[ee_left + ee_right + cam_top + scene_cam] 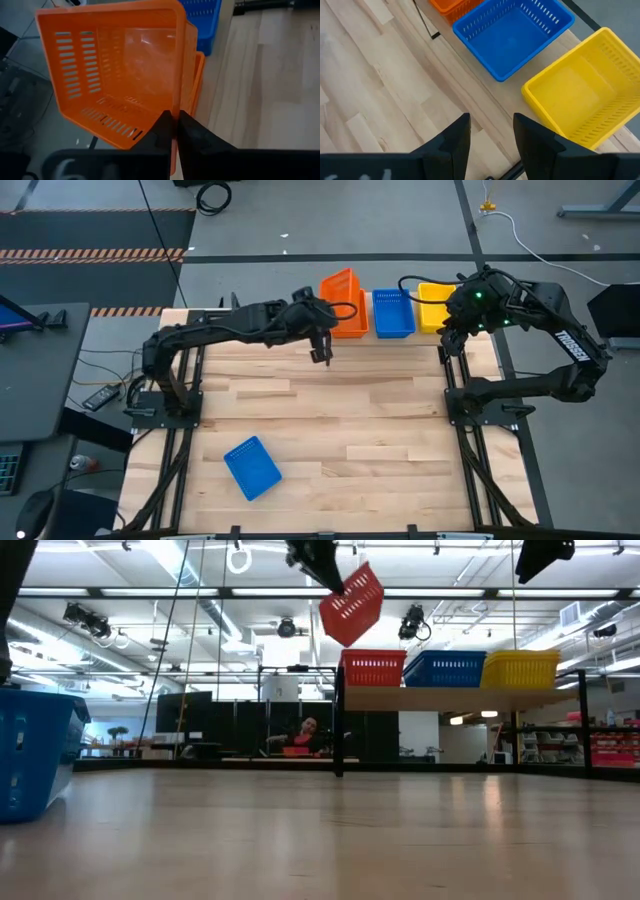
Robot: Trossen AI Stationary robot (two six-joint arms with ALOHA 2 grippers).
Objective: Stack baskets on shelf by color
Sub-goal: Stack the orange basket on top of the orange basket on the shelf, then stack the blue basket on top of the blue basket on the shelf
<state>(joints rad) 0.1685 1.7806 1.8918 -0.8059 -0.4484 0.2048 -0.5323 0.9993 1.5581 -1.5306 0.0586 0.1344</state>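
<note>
My left gripper is shut on an orange basket, which hangs tilted in the air above another orange basket on the shelf. A blue basket and a yellow basket stand beside it on the same board. One more blue basket rests on its base on the tabletop near the near-left corner. My right gripper is open and hovers over the table just in front of the shelf, before the blue basket and the yellow basket. My left gripper pinches one side wall of the orange basket at its rim, one finger inside the basket and one outside. The fingers come at it slanting from the table's left and near side. The basket is lifted clear and tilted, its opening facing the gripper.
The shelf stands along the table's far edge on thin black posts. Bare plank tabletop spreads between the arms. The arm bases stand at the table's left and right sides. A person sits in the room beyond the table.
</note>
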